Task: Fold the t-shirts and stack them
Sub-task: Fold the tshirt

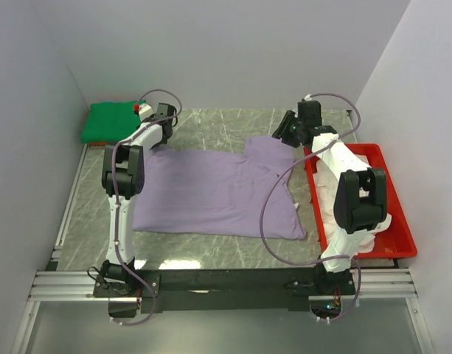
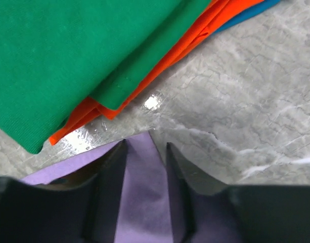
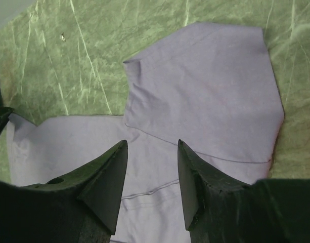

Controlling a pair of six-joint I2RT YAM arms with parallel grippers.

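Item 1, purple shirt (image 1: 211, 192): I found it lying flat with its near side folded in in the middle of the table (image 1: 211, 125), one sleeve toward the far right. A first fold had been made.

Item 2, stack (image 1: 111, 122): it sat at the far left corner with the green shirt (image 2: 69, 55) on top. Edges of the orange shirt (image 2: 195, 35) and blue shirt (image 2: 248, 11) showed beneath. I counted these three as done (whether more lay under them I could not tell).

Item 3, tray (image 1: 402, 240): it stood at the right and held rumpled pale cloth (image 1: 318, 203), which I judged was yet to be folded.

Item 4, left claw (image 2: 144, 147): its fingers were partly spread and straddled the purple shirt's far-left corner, just beside the stack. Cloth lay between them, not visibly pinched.

Item 5, right claw (image 3: 152, 147): its fingers were partly spread above the shirt at the sleeve's root and held nothing.

Balance: I judged the job about midway. The purple shirt remained to fold and stack, then the tray's cloth.
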